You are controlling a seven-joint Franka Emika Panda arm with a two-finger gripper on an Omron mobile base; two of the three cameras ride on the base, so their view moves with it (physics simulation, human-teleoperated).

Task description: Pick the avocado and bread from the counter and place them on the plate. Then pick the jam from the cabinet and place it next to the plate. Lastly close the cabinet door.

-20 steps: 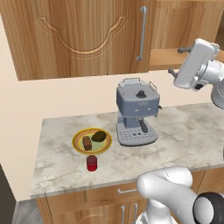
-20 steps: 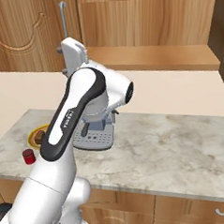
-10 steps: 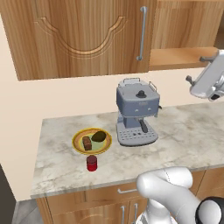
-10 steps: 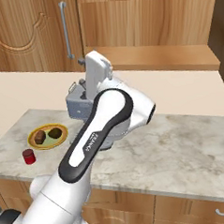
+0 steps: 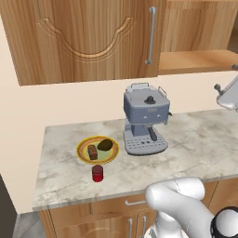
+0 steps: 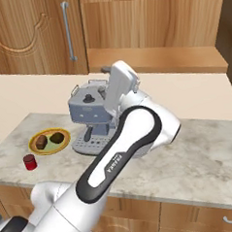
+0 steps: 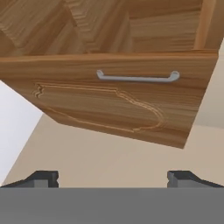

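1. The avocado [image 5: 105,144] and the bread [image 5: 92,152] both lie on the plate [image 5: 83,156], so the first part looks done.
2. A small red jar [image 5: 97,173], presumably the jam, stands on the counter [image 5: 195,144] just beside the plate at its 6 o'clock, so that step also looks finished.
3. The cabinet [image 5: 195,32] is open, its bare shelf [image 6: 153,59] exposed; closing the cabinet door [image 6: 230,43], at the upper left in the right base view, is what remains.
4. The gripper [image 7: 113,177] is wide open and holds nothing; the hand view faces the arched panel and its bar handle [image 7: 138,78].
5. Compared with a second ago, the arm has swung rightward, away from the coffee machine [image 5: 144,118]; plate, food and jar sit unchanged.
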